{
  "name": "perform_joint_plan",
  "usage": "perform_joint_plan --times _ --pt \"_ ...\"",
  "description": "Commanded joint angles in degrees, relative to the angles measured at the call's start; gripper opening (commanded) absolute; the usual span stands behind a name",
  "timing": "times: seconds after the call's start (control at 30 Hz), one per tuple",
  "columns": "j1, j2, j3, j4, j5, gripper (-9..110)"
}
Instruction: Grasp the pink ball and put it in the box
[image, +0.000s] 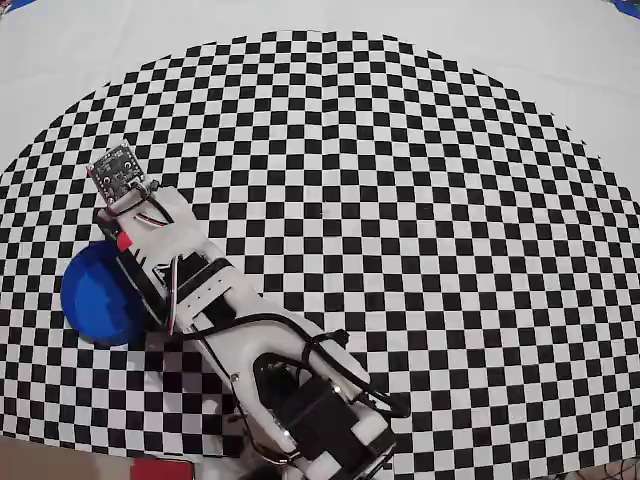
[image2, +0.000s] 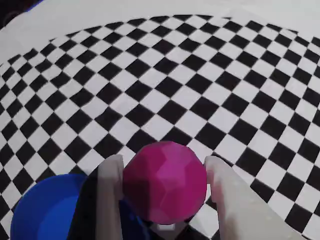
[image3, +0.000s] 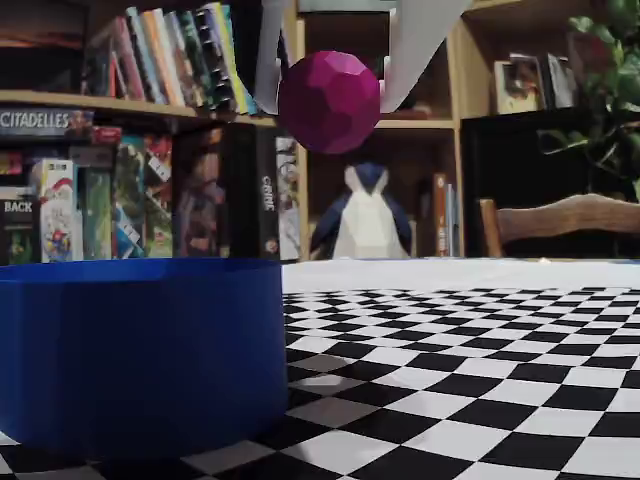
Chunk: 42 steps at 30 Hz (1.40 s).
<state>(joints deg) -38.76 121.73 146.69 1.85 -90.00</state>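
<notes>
The pink ball (image2: 165, 182) is a faceted magenta sphere held off the mat between two white fingers (image2: 111, 195). My gripper (image2: 164, 161) is shut on it. In the fixed view the ball (image3: 329, 100) hangs high in my gripper (image3: 329, 105), above and just right of the box (image3: 140, 350), a round blue tub. In the wrist view the box (image2: 45, 212) lies at the lower left, its rim reaching under the left finger. In the overhead view the box (image: 100, 293) sits left of the arm (image: 200, 290), which hides the ball.
A black-and-white checkered mat (image: 400, 200) covers the table, with white cloth (image: 100, 40) beyond its curved edge. In the fixed view, bookshelves (image3: 120, 150), a penguin figure (image3: 365, 215) and a chair back (image3: 560, 220) stand behind the table.
</notes>
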Motion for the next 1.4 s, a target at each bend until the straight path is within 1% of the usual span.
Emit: perform_joint_plan --times 0.0,0.33,1.37 --pt "-1.1 3.6 0.2 -0.2 0.2 0" --pt "-2.7 6.6 3.3 -0.2 0.1 0" --pt "-8.3 6.2 5.3 -0.3 0.1 0"
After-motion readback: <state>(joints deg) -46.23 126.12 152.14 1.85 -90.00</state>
